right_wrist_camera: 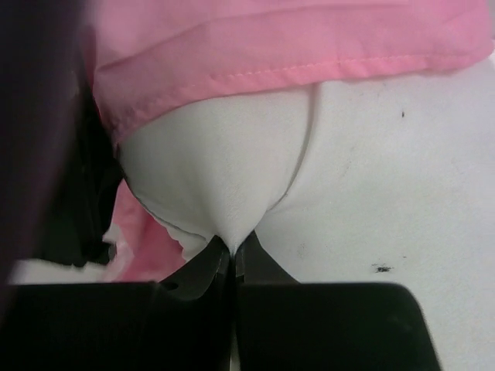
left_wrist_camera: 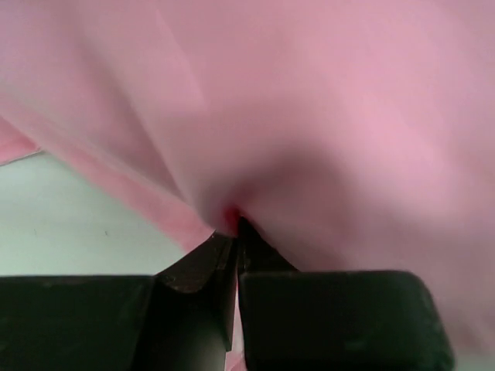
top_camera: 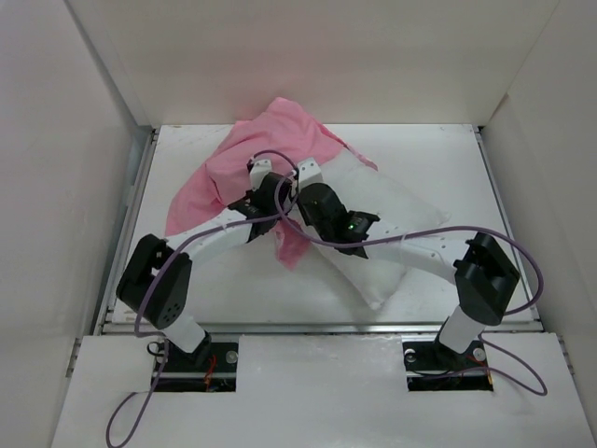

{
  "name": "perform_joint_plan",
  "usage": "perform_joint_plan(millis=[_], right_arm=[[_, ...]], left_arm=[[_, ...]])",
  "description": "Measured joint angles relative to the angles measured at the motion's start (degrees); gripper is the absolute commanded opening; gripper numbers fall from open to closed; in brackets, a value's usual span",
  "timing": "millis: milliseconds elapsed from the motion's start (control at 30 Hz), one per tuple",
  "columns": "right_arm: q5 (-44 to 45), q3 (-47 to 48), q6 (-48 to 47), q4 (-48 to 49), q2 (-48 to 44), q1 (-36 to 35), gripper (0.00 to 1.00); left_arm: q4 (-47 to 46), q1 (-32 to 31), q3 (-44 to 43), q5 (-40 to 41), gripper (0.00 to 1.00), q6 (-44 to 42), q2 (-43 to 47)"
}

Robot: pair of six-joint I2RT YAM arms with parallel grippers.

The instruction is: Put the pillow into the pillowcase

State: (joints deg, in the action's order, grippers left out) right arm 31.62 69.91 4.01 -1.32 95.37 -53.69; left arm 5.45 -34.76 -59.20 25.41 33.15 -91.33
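Left wrist | left tool [left_wrist_camera: 234, 232] pinching pillowcase [left_wrist_camera: 309, 116] | right tool [right_wrist_camera: 233, 247]: pillow [right_wrist_camera: 224, 170], probably

Table [top_camera: 438, 168]: white top, matt finish. Metal rail [top_camera: 138, 215] runs along L edge; similar strip along near edge. Enclosure: back wall [top_camera: 317, 56], L panel [top_camera: 56, 187], R panel [top_camera: 560, 187], all plain white, joined at far corners. White board [top_camera: 317, 392] fronts near edge. Light even, shadows soft.

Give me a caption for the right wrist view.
Right end effector pinching a fold of the white pillow near the pink pillowcase.
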Motion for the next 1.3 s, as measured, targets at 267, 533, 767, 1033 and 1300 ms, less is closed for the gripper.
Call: perform_joint_plan(millis=[267,533,767,1033,1300], right_arm=[[-0.1,3.5,2.7,0.9,0.1,1.1,0.00],[-2.1,2.4,11.0,8.3,0.2,2.8,0.00],[-1.8,1.6,21.2,19.3,2.9,2.8,0.00],[-2.0,-3.7,29.9,26.4,2.8,3.1,0.00],[-1.4,-4.2,29.8,25.7,2.4,2.5,0.00]], left_arm=[[2.3,-3.6,2.9,0.5,0.00,-2.1,14.7],[2.3,-8.2,5.0,-11.8,0.00,-8.3,20.0],[2.4,-11.2,1.8,-33.7,0.00,-12.3,21.3],[8.5,-11.1,1.0,-36.1,0.57,-10.8,20.7],[16.1,-11.6,4.5,-7.5,0.77,7.3,27.4]])
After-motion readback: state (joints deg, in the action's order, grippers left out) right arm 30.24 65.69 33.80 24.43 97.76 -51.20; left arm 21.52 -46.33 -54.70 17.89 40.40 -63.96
